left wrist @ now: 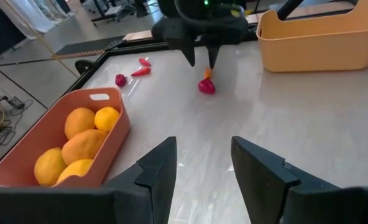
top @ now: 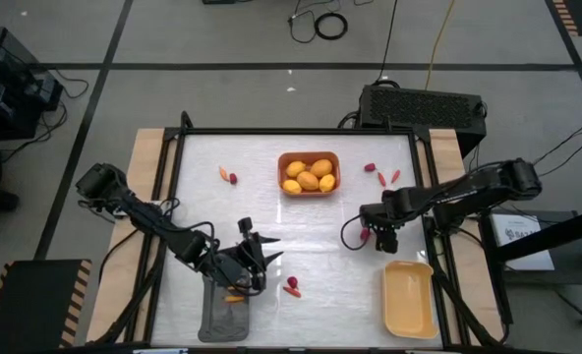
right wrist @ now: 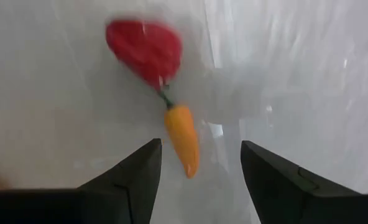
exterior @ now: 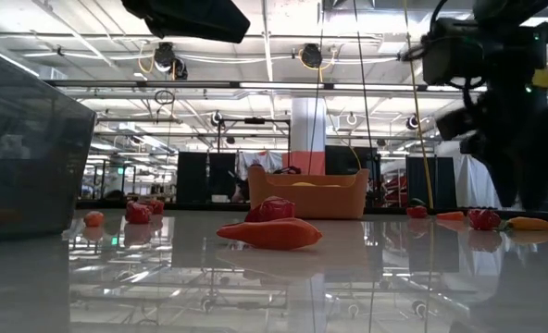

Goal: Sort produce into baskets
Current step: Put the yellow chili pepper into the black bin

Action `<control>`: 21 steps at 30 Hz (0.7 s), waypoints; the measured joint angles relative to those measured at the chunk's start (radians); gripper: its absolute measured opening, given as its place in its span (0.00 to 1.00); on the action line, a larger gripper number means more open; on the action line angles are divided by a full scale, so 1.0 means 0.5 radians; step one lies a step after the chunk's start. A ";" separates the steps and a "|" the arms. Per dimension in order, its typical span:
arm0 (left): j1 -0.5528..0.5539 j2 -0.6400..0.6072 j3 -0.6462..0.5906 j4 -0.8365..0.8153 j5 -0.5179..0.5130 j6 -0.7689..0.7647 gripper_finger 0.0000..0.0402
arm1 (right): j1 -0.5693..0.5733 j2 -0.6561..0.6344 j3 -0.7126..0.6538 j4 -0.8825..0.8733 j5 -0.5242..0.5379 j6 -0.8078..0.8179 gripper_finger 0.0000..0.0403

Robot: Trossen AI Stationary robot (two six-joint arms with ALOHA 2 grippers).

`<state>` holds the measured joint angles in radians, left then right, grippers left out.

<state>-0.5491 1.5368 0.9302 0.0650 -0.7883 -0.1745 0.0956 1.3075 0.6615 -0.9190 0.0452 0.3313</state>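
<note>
On the right side of the table, I have the right gripper point(top: 381, 239) hanging fingers apart over a small orange carrot-like stick point(right wrist: 183, 140) and a red berry-like lump point(right wrist: 145, 48) lying touching.

- Orange-brown basket point(top: 309, 157): far centre, holding the lemon-like fruits point(top: 311, 176).
- Pale yellow basket point(top: 409, 298): near right, nothing visible inside.
- Dark grey basket point(top: 222, 313): near left, an orange piece inside; my left gripper point(top: 260, 258) hovers beside it, fingers spread, holding nothing.
- Loose produce: pairs at far left point(top: 227, 176) and near centre point(top: 292, 287), three pieces at far right.

Step in hand, as I judge it: picking the carrot stick. Next move calls for lowering squarely and closing on it without catching the berry.
</note>
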 joint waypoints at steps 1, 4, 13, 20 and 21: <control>0.000 0.000 0.000 -0.001 0.000 0.000 0.40 | 0.011 0.035 -0.005 -0.008 0.001 0.010 0.52; 0.000 0.000 0.000 -0.005 0.000 0.000 0.40 | 0.036 0.172 -0.005 0.019 0.002 0.005 0.52; -0.001 0.000 0.000 -0.006 0.000 -0.002 0.40 | 0.040 0.378 0.014 0.030 0.007 -0.044 0.52; -0.001 0.000 0.000 -0.006 0.000 -0.002 0.40 | 0.040 0.252 -0.005 0.033 0.000 -0.023 0.35; -0.001 0.000 -0.001 -0.006 -0.001 -0.002 0.40 | 0.040 0.238 -0.007 0.032 0.004 -0.020 0.31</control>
<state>-0.5495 1.5368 0.9299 0.0620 -0.7887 -0.1753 0.1154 1.4264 0.6581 -0.9031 0.0474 0.3214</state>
